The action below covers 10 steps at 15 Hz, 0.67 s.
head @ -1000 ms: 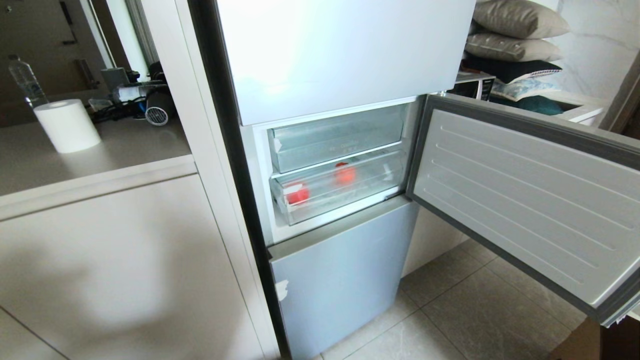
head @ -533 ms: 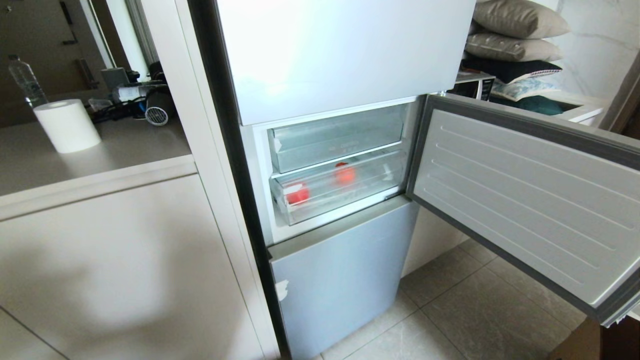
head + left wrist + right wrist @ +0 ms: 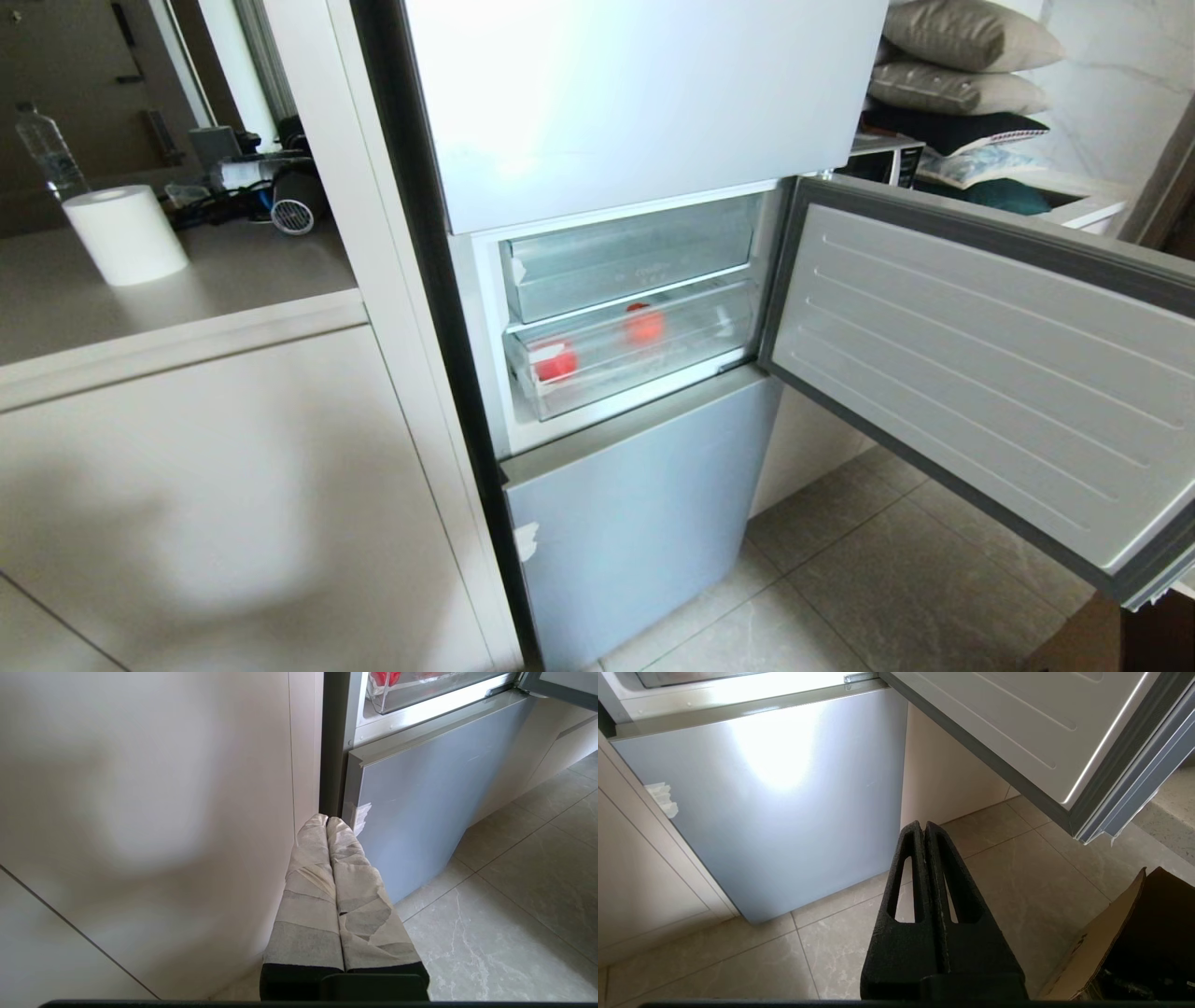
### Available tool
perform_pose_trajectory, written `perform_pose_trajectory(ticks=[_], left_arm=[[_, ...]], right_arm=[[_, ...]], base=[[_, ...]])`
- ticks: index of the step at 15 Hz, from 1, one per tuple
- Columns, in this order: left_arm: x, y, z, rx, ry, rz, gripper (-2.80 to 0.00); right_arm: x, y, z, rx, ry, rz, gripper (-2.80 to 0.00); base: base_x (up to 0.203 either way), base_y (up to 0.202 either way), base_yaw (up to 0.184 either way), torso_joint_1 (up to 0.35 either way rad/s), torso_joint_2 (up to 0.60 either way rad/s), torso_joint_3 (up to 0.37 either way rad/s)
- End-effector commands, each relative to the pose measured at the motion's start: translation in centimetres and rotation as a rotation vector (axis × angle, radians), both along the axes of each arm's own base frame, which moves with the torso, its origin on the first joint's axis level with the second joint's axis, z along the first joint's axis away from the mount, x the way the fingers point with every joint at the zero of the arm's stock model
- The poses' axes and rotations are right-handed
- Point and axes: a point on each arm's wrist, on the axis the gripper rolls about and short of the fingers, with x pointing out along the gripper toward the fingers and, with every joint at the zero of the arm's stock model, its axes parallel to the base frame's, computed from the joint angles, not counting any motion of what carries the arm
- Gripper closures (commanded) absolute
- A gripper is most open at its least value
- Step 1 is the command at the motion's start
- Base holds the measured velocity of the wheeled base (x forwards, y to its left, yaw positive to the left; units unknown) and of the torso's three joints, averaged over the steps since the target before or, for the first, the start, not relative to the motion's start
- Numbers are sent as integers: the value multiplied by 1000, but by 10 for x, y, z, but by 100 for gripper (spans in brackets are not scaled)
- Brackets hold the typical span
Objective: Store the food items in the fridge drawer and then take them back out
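The fridge drawer (image 3: 644,369) is the lower clear bin in the open middle compartment, and it is pushed in. Two red food items lie inside it, one at the left front (image 3: 555,361) and one further back near the middle (image 3: 644,325). The left wrist view catches the drawer's corner (image 3: 380,702) with a red item (image 3: 385,676) behind it. My left gripper (image 3: 327,819), wrapped in pale tape, is shut and empty, low beside the cabinet and the fridge edge. My right gripper (image 3: 923,824), black, is shut and empty above the floor tiles. Neither gripper shows in the head view.
The compartment door (image 3: 980,373) stands swung open to the right, over the floor. A shallower clear tray (image 3: 625,257) sits above the drawer. Below is a shut blue-grey door panel (image 3: 635,504). A cardboard box (image 3: 1129,947) is at the right; a counter (image 3: 187,280) with a paper roll (image 3: 124,233) at the left.
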Motion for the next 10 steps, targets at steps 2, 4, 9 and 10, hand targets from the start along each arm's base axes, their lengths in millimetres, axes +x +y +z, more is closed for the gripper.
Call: perform_pose_trajectory(ticks=[2,4,9,10], left_arm=[[0,0,0,1,1,0,0],[0,0,0,1,1,0,0],[0,0,0,0,1,1,0],[0,0,0,0,1,1,0]], right_arm=[[0,0,0,-1,2,1,0],[0,0,0,-2,2,1,0],[0,0,0,-1,2,1,0],[0,0,0,-1,2,1,0]], base=[[0,0,0,0,0,0],[0,0,0,0,0,0],[0,0,0,0,0,0],[0,0,0,0,0,0]])
